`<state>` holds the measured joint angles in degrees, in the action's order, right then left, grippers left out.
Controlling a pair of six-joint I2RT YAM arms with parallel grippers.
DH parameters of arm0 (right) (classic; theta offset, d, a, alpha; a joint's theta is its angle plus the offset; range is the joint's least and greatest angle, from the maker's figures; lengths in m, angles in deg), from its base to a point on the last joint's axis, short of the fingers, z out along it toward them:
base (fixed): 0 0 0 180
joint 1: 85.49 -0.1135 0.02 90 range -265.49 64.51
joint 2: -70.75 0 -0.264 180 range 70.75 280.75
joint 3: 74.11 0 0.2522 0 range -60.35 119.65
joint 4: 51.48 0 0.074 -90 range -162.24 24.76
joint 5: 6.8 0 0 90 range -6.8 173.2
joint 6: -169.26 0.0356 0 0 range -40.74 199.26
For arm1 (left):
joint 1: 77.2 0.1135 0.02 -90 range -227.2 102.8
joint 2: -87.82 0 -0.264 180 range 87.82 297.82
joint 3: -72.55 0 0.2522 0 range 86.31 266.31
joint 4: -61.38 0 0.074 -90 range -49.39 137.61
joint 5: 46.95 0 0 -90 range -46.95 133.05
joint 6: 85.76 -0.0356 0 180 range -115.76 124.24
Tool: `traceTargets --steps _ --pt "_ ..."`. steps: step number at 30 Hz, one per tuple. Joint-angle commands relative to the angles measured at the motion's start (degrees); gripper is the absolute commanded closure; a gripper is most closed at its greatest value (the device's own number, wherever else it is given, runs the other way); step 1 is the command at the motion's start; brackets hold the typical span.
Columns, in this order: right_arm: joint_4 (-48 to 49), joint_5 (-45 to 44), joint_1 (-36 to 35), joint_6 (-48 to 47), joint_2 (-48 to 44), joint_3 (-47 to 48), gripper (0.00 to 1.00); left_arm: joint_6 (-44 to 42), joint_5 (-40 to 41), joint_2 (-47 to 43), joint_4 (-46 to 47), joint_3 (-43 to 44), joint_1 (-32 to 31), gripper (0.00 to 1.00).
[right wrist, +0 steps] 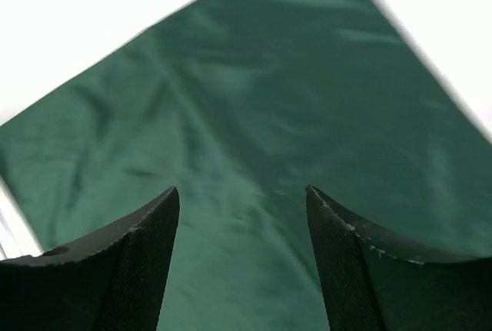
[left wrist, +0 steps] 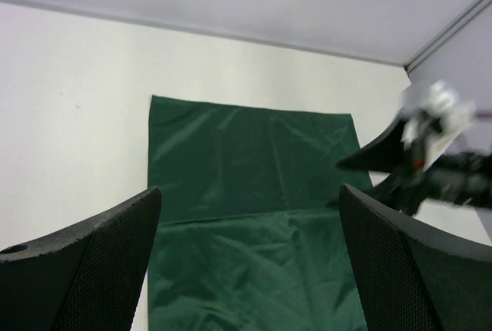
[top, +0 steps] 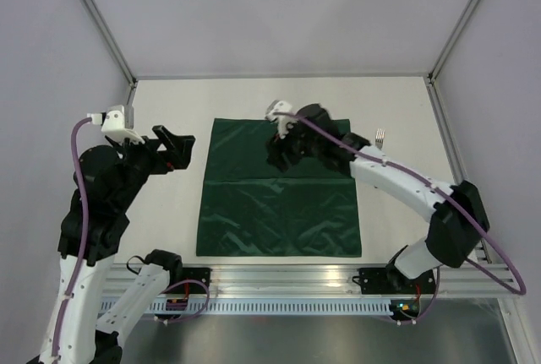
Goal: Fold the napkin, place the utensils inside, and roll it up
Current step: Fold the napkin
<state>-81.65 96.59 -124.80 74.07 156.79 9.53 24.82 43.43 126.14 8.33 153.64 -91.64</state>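
Observation:
The dark green napkin (top: 279, 195) lies flat on the table with a fold edge across its middle; it also shows in the left wrist view (left wrist: 254, 193) and the right wrist view (right wrist: 254, 116). The fork (top: 379, 138) lies right of the napkin's far corner, mostly hidden by the right arm. My left gripper (top: 175, 149) is open and empty, hovering just left of the napkin's far left part. My right gripper (top: 282, 151) is open and empty above the napkin's far half; its fingers (right wrist: 138, 254) frame only cloth.
The white table (top: 169, 212) is bounded by a metal frame, with posts at the far corners (top: 131, 81). The aluminium rail (top: 279, 275) with the arm bases runs along the near edge.

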Motion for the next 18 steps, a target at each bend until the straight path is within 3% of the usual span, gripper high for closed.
traceTargets --steps 1,10,18 --pt "1.46 -7.93 -11.62 -0.35 6.76 3.14 0.3 0.6 1.73 0.43 -2.11 4.82 0.2 0.0" --pt "4.53 -10.05 -31.15 0.36 22.67 11.23 0.45 0.6 3.92 0.61 -5.71 10.63 0.11 0.0" --pt "5.68 -10.57 -38.38 2.38 31.19 16.5 0.47 0.78 4.28 0.0 -7.03 11.86 0.11 0.0"
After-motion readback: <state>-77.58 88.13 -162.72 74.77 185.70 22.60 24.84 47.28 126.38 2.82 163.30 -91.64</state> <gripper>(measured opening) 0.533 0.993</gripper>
